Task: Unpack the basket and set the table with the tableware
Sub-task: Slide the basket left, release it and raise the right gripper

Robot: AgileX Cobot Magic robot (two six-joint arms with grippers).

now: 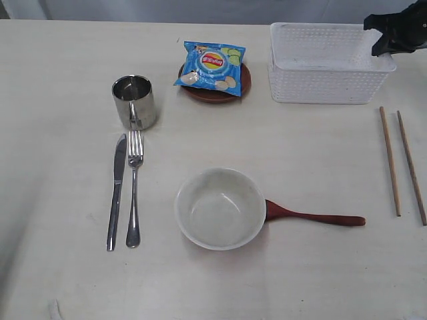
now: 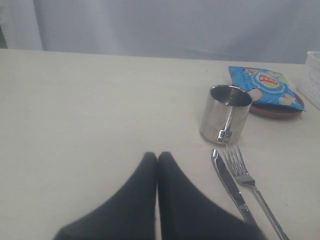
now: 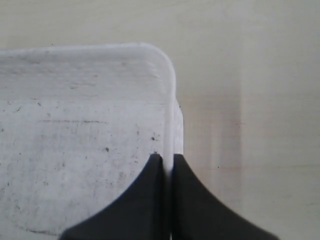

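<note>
The right gripper [image 3: 167,158] on the basket [image 1: 327,87].
A chips bag [image 1: 211,65] lies on the plate [image 1: 215,97] nearby; the jaws pinch the end wall; the left gripper [image 2: 157,156] is closed, empty.

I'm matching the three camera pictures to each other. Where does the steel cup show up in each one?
Exterior view: the cup stands upper left, just above the fork and knife.
Left wrist view: the cup is just past the fork's tines, near the chips bag.
Right wrist view: not in it.
Shared landmark: the white basket, visible in all three.
</note>
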